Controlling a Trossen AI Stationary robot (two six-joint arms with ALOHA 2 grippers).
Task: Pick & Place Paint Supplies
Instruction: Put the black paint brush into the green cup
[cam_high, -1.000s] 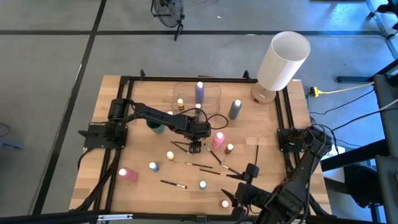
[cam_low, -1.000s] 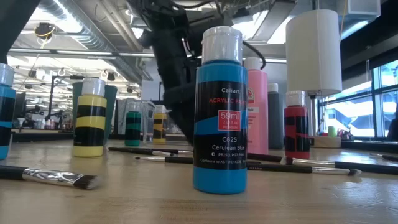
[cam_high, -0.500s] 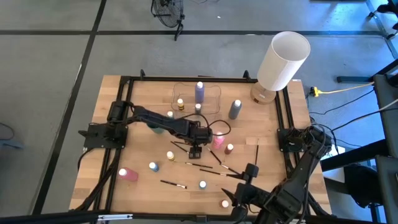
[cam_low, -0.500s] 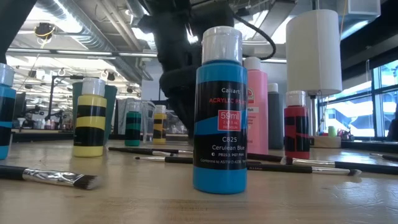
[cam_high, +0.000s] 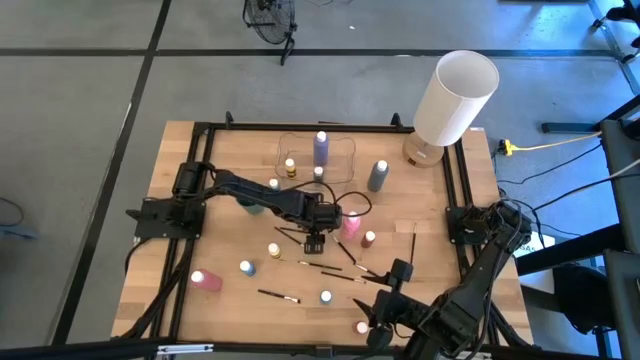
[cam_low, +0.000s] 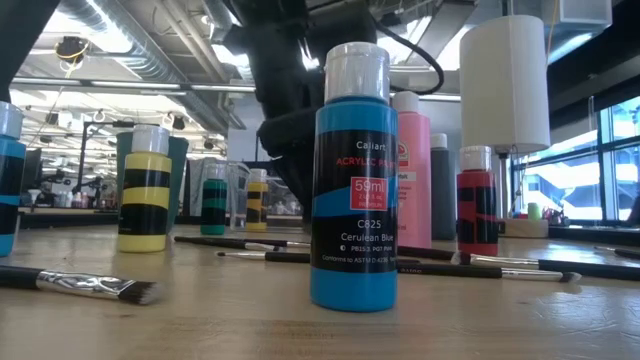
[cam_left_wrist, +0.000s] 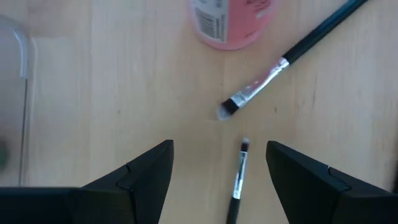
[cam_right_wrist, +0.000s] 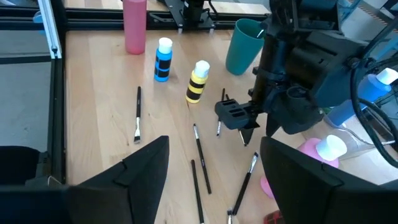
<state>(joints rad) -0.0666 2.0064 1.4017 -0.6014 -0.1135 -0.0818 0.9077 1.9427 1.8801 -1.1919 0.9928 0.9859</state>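
My left gripper (cam_high: 313, 242) hangs open over the middle of the table, pointing steeply down. Its fingers stand on either side of a thin dark-handled paintbrush (cam_left_wrist: 237, 179) that lies flat on the wood, and they touch nothing. A second paintbrush (cam_left_wrist: 273, 70) and a pink bottle (cam_left_wrist: 230, 22) are just beyond it. Small paint bottles stand about: yellow (cam_high: 274, 250), blue (cam_high: 246, 267), blue (cam_low: 354, 180), red (cam_high: 362, 327). My right gripper (cam_high: 388, 300) waits open above the near right, and its view shows my left gripper (cam_right_wrist: 239, 121).
A clear container (cam_high: 340, 160) at the far middle holds a purple bottle (cam_high: 321, 148). A grey bottle (cam_high: 377, 176), a teal cup (cam_high: 250, 203) and a big white lamp (cam_high: 455, 97) stand nearby. Several brushes (cam_high: 350, 272) lie near the front. A pink bottle (cam_high: 205, 280) sits front left.
My left gripper has edged a little toward the table's near edge and stays open. My right arm has kept still.
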